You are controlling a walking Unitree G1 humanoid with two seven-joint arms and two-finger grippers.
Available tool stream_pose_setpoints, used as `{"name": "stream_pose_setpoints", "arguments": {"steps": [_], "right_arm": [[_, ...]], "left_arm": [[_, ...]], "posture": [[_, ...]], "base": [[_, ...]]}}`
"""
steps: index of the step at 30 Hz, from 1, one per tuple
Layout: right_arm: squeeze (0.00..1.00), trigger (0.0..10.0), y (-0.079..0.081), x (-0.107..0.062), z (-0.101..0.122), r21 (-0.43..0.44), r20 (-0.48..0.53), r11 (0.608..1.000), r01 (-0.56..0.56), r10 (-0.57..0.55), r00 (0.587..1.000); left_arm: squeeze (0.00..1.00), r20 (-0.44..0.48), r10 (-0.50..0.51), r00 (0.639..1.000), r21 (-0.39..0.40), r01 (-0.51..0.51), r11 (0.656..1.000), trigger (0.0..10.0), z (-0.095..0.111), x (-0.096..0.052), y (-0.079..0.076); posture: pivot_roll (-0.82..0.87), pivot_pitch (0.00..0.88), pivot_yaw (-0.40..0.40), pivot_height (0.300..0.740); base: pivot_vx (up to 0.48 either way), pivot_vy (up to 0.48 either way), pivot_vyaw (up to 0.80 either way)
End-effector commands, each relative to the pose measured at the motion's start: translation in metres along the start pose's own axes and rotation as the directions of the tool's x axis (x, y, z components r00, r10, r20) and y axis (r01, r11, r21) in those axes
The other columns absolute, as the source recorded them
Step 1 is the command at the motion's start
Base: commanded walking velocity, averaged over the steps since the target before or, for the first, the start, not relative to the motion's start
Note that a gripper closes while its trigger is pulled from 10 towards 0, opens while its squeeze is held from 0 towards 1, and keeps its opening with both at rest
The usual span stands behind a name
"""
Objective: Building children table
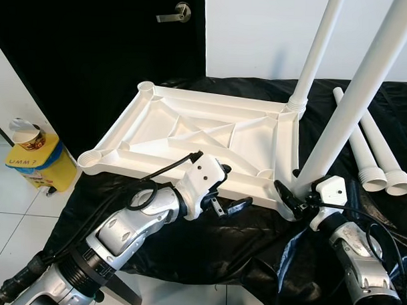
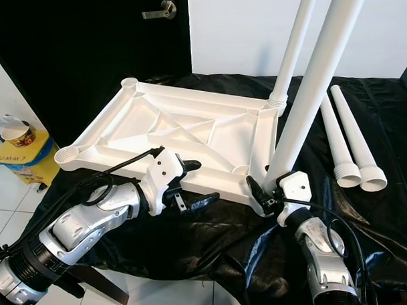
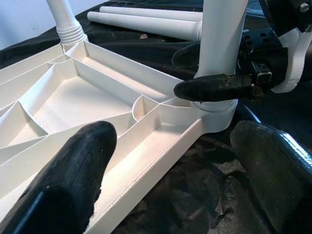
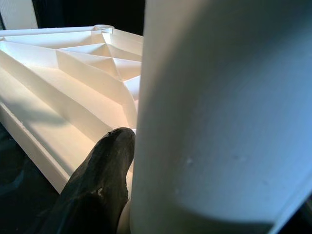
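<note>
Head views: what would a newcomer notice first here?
The white tabletop, lying upside down on black sheeting, ribs showing. Two white legs already stand at its right-hand corners; the right tool is closed around the near leg at its base, while the left tool hovers open at the tabletop's near edge.

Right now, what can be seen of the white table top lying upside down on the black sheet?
The table top is a white rectangular panel that looks like moulded plastic, lying underside up on the black sheet. Raised ribs cross it diagonally, and each corner has a round socket. Two legs stand in the sockets on the robot's right side; the two left sockets are empty. The right tool grips the near leg at its base. The left tool hangs open over the near edge.
</note>
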State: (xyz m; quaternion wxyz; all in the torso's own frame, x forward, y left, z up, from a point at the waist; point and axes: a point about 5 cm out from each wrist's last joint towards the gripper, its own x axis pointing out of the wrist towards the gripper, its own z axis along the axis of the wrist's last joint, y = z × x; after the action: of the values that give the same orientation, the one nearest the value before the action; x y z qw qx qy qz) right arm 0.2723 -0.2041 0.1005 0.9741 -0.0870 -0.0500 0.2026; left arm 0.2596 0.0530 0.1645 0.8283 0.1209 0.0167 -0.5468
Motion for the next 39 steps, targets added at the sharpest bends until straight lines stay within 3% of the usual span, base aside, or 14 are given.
{"name": "stream_pose_setpoints", "arguments": {"steps": [1, 8, 14, 15, 16, 17, 18, 19, 20, 21, 22, 24, 34, 39], "right_arm": [[0.0, 10.0, 0.003, -0.011, -0.019, 0.055, -0.086, 0.995, 0.087, -0.082, 0.993], [0.0, 10.0, 0.007, -0.017, -0.028, 0.069, -0.149, 0.948, 0.311, -0.298, 0.943], [0.0, 10.0, 0.01, -0.02, -0.03, 0.081, -0.162, 0.919, 0.386, -0.37, 0.915], [0.0, 10.0, 0.013, -0.02, -0.031, 0.084, -0.172, 0.891, 0.445, -0.427, 0.888], [0.0, 10.0, 0.013, -0.02, -0.031, 0.084, -0.172, 0.891, 0.445, -0.427, 0.888], [0.0, 10.0, 0.013, -0.021, -0.033, 0.062, -0.197, 0.849, 0.525, -0.506, 0.84], [0.0, 10.0, 0.013, -0.021, -0.033, 0.062, -0.197, 0.849, 0.525, -0.506, 0.84], [0.0, 10.0, 0.014, -0.022, -0.034, 0.058, -0.217, 0.8, 0.597, -0.574, 0.79], [0.0, 10.0, 0.014, -0.022, -0.034, 0.058, -0.217, 0.8, 0.597, -0.574, 0.79], [0.0, 10.0, 0.015, -0.021, -0.034, 0.046, -0.232, 0.76, 0.648, -0.623, 0.747], [0.0, 10.0, 0.015, -0.021, -0.034, 0.046, -0.232, 0.76, 0.648, -0.623, 0.747], [0.0, 10.0, 0.022, -0.017, -0.032, 0.056, -0.247, 0.713, 0.699, -0.668, 0.702], [0.0, 10.0, 0.031, -0.013, -0.026, 0.069, -0.24, 0.696, 0.714, -0.683, 0.69], [0.0, 10.0, 0.034, -0.01, -0.021, 0.096, -0.202, 0.713, 0.695, -0.669, 0.715]], "left_arm": [[0.0, -0.004, -0.235, 0.972, 0.017, 0.235, 0.972, 10.0, 0.001, -0.002, -0.01], [0.0, -0.002, -0.234, 0.972, 0.02, 0.234, 0.972, 10.0, 0.001, -0.001, -0.009], [0.0, -0.003, -0.236, 0.972, 0.022, 0.236, 0.972, 10.0, 0.001, -0.001, -0.009], [0.0, -0.002, -0.236, 0.972, 0.023, 0.236, 0.971, 10.0, 0.001, 0.0, -0.008], [0.0, -0.002, -0.236, 0.972, 0.023, 0.236, 0.971, 10.0, 0.001, 0.0, -0.008], [0.0, 0.001, -0.235, 0.972, 0.025, 0.235, 0.972, 10.0, 0.001, 0.002, -0.008], [0.0, 0.001, -0.235, 0.972, 0.025, 0.235, 0.972, 10.0, 0.001, 0.002, -0.008], [0.0, 0.004, -0.234, 0.972, 0.027, 0.234, 0.972, 10.0, 0.002, 0.003, -0.007], [0.0, 0.004, -0.234, 0.972, 0.027, 0.234, 0.972, 10.0, 0.002, 0.003, -0.007], [0.0, 0.007, -0.232, 0.973, 0.028, 0.232, 0.972, 10.0, 0.002, 0.004, -0.007], [0.0, 0.007, -0.232, 0.973, 0.028, 0.232, 0.972, 10.0, 0.002, 0.004, -0.007], [0.0, 0.012, -0.232, 0.973, 0.026, 0.232, 0.972, 10.0, 0.003, 0.004, -0.009], [0.0, 0.014, -0.242, 0.97, 0.026, 0.242, 0.97, 10.0, 0.003, 0.004, -0.009], [0.0, 0.014, -0.25, 0.968, 0.029, 0.25, 0.968, 10.0, 0.002, 0.005, -0.009]], "posture": [[-0.04, 0.008, 0.052, 0.74], [-0.04, 0.0, 0.052, 0.74], [-0.05, 0.0, 0.049, 0.74], [-0.05, 0.0, 0.045, 0.74], [-0.05, 0.0, 0.045, 0.74], [-0.06, 0.0, 0.038, 0.74], [-0.06, 0.0, 0.038, 0.74], [-0.05, 0.0, 0.033, 0.74], [-0.05, 0.0, 0.033, 0.74], [-0.05, 0.0, 0.033, 0.74], [-0.05, 0.0, 0.033, 0.74], [-0.05, 0.0, 0.034, 0.74], [-0.07, 0.0, 0.046, 0.74], [-0.08, 0.0, 0.054, 0.74]], "base": [[0.0, 0.0, 0.0], [0.0, 0.0, 0.0], [0.0, 0.0, 0.0], [0.0, 0.0, 0.0], [0.0, 0.0, 0.0], [0.0, 0.0, 0.0], [0.0, 0.0, 0.0], [0.0, 0.0, 0.0], [0.0, 0.0, 0.0], [0.0, 0.0, 0.0], [0.0, 0.0, 0.0], [0.0, 0.0, 0.0], [0.0, 0.0, 0.0], [0.0, 0.0, 0.0]]}}
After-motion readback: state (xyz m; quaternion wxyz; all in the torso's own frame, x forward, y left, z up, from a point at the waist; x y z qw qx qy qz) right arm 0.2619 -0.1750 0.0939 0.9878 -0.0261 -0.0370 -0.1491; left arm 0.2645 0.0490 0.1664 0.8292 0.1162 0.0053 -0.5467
